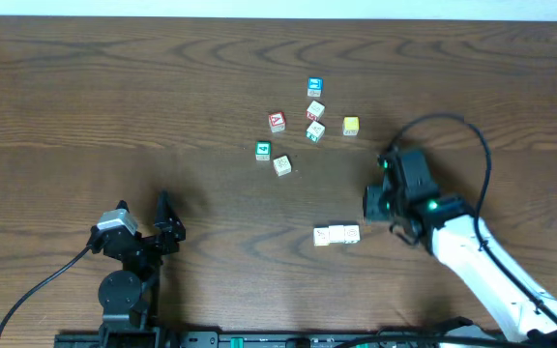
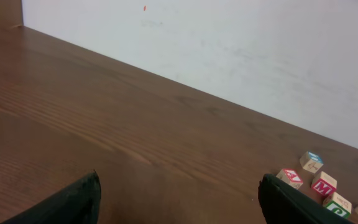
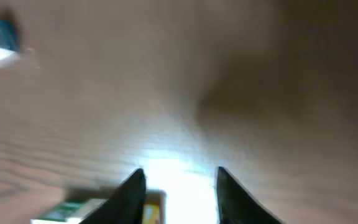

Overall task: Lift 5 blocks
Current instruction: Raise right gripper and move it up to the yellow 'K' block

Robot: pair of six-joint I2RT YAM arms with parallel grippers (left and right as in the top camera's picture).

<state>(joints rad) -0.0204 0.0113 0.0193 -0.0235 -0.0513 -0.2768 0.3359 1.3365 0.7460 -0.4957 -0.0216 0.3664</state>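
- The table (image 1: 85, 97), dark brown wood, carries everything.
- The right arm (image 1: 482, 261), white, reaches in from the near right corner. The left arm (image 1: 124, 256), black, sits at the near left.
- The left tool (image 2: 179, 205) is released, its fingers spread wide over bare wood, well apart from every cube.
- The right tool (image 3: 179, 177) is also released. In its blurred wrist view the fingers stand parted with table and the edge of a block between them.
- A short row of cream blocks (image 1: 337, 235), touching side by side, lies on the table just beside the right tool.
- Farther back is a loose cluster on the table: the yellow block (image 1: 351, 126) and more cream-faced ones (image 1: 316, 110).
- Among that cluster are a red cube (image 1: 277, 121), a green cube (image 1: 263, 151) and a blue cube (image 1: 314, 88).
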